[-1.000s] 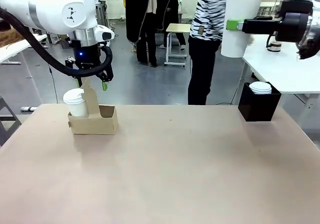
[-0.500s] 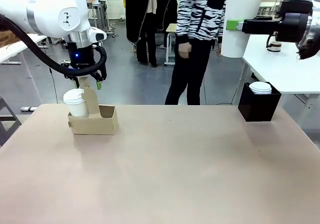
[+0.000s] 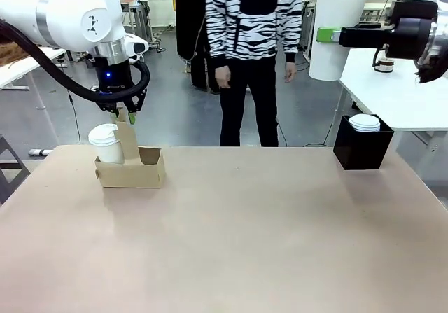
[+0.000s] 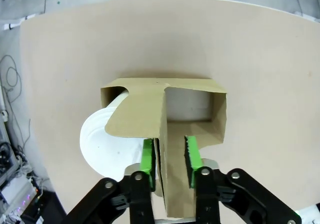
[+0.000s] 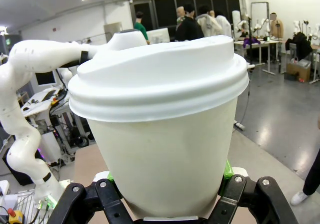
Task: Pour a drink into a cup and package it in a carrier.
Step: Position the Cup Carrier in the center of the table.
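The brown cardboard carrier [image 3: 133,171] stands at the table's far left, and a short lidded white cup [image 3: 106,143] fills its left slot. My left gripper [image 3: 127,114] hangs over its upright handle tab [image 4: 171,184]; the green pads [image 4: 147,155] are closing on that tab from both sides. The right slot [image 4: 188,105] holds nothing. High at the right, my right gripper [image 3: 336,36] is shut on the tall white cup [image 3: 339,27], which is upright with a lid [image 5: 159,77] on. The drink is hidden.
A black box holder [image 3: 362,147] with a white lid on top sits at the table's far right edge. A person in a striped top [image 3: 255,15] stands beyond the far edge, hands hanging down. A white side table [image 3: 399,92] stands at the right.
My left gripper shifted left over the handle tab and its fingers began to close on it. The person walked left to the middle. The right arm and tall cup stayed put.
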